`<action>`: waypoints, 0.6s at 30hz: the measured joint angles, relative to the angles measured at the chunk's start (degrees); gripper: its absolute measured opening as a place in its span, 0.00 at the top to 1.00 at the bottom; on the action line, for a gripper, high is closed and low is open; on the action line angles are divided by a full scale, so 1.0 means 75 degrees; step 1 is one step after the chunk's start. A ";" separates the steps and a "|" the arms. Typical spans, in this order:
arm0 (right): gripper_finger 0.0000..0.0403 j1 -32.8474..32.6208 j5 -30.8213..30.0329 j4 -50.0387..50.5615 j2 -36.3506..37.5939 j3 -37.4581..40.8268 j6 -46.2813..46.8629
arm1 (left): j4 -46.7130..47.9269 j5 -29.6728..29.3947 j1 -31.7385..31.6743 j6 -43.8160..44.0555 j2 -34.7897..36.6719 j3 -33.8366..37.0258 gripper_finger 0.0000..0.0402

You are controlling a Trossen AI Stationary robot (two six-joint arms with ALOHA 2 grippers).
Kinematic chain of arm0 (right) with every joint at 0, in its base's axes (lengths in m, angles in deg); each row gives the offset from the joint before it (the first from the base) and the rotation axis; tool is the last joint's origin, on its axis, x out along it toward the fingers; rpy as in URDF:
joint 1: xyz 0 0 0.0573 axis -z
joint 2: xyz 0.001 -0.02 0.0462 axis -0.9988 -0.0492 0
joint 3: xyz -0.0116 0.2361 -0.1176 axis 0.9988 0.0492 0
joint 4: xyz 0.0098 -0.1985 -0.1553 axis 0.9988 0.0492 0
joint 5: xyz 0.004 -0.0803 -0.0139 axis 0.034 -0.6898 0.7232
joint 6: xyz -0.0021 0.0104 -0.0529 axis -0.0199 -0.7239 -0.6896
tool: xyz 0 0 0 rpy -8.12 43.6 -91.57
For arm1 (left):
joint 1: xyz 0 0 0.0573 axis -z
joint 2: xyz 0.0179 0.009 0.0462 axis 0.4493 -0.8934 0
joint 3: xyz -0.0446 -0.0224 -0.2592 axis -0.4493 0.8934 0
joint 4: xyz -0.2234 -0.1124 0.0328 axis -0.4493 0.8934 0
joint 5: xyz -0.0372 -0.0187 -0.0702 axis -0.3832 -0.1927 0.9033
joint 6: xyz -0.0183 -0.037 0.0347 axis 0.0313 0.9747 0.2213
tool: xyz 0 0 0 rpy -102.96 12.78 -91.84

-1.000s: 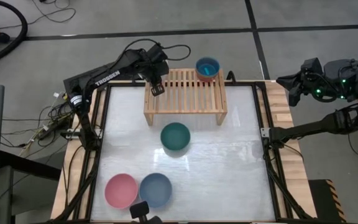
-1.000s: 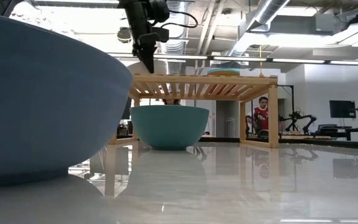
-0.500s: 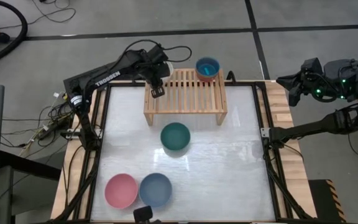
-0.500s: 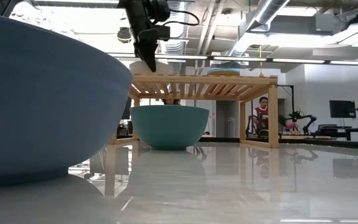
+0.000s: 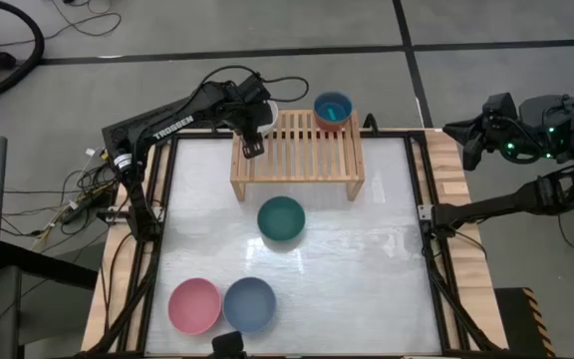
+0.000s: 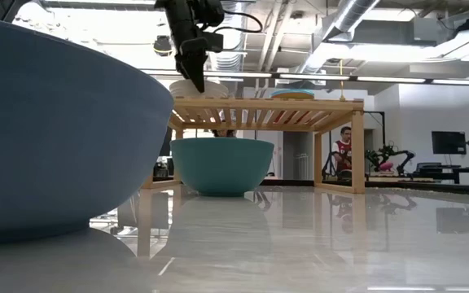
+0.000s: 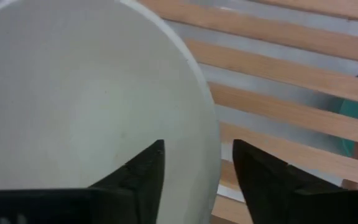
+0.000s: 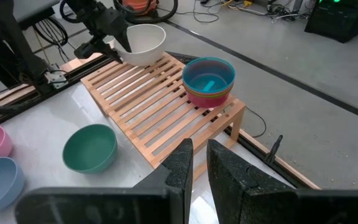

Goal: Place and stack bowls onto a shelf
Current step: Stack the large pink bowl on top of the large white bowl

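Observation:
The cream bowl [image 8: 143, 42] stands upright on the far left corner of the light-wood shelf [image 5: 297, 150]. My left gripper [image 7: 197, 171] is open astride the bowl's near-left rim [image 7: 211, 155], one finger inside and one outside, with gaps showing. A stack of small bowls with a teal one on top [image 8: 209, 79] sits on the shelf's far right corner. The dark green bowl [image 5: 281, 219] rests on the table in front of the shelf. My right gripper [image 8: 200, 163] is slightly open, parked beyond the table's right edge.
A pink bowl [image 5: 194, 305] and a slate blue bowl [image 5: 249, 303] sit side by side at the table's near left. The slate blue bowl fills the left of the low view. The shelf's slatted middle [image 8: 148, 99] is bare. A person [image 6: 343, 150] stands far behind the table.
My left gripper has opened at the cream bowl's rim and shifted slightly. The cream bowl now shows beside the fingers, resting on the shelf's far left corner. The other bowls have not moved.

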 joint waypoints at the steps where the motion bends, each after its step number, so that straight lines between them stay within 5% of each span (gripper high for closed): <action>1: 0.81 0.0000 0.0001 0.0000 0.0000 0.0001 0.0000 | 0.0027 0.0032 0.0000 -0.0001 0.0000 -0.0116 0.54; 11: 0.81 0.0000 0.0003 0.0000 0.0000 -0.0001 -0.0012 | 0.0395 -0.0035 0.0096 0.0269 0.0006 -0.2758 0.41; 13: 0.81 0.0000 0.0006 0.0000 0.0000 0.0001 -0.0012 | 0.0711 0.0321 0.0251 0.0597 0.0103 -0.3280 0.42; 18: 0.81 -0.0001 0.0006 0.0000 -0.0003 0.0001 -0.0012 | 0.1224 0.2431 0.1121 0.1165 0.1413 -0.2316 0.42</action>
